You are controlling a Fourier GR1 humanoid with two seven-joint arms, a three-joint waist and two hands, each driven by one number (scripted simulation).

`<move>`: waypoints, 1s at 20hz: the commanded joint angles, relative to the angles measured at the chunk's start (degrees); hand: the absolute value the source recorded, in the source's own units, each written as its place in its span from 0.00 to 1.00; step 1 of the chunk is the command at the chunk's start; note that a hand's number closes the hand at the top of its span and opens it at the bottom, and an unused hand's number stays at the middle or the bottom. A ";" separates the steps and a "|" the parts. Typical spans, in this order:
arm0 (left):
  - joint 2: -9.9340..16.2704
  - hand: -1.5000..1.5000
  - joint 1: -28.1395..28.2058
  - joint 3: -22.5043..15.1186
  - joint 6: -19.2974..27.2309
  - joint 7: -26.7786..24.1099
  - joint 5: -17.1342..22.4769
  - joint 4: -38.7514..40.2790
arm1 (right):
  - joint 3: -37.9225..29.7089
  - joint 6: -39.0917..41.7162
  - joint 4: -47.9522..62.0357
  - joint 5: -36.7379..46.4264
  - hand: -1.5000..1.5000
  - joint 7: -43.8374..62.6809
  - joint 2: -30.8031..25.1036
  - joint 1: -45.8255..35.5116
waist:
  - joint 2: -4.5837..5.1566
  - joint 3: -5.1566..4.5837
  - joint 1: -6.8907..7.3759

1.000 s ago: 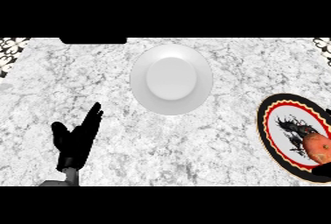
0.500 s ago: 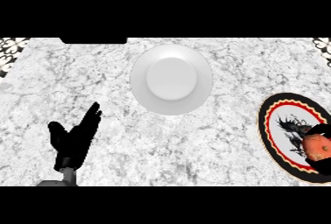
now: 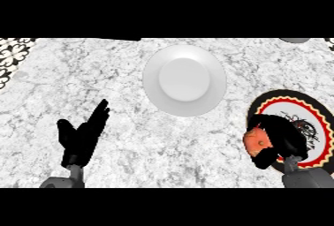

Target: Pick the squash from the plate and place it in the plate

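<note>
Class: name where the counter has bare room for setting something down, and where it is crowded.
Bare marble lies between the left hand and the white plate, and below that plate. Crowded: the patterned plate, where the right hand curls round the squash.

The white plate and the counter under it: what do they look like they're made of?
The white plate looks like glazed ceramic or similar: plain white, smooth, with soft shading round a raised rim, though plastic can't be ruled out. The counter looks like polished stone, probably marble or granite: a white surface with grey speckled veining all over.
</note>
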 commanded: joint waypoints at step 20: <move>-0.86 0.50 -1.11 -1.83 -0.66 2.88 -0.62 3.00 | 30.29 -43.41 0.71 25.38 1.00 53.30 19.46 -30.95 | 0.65 0.71 1.51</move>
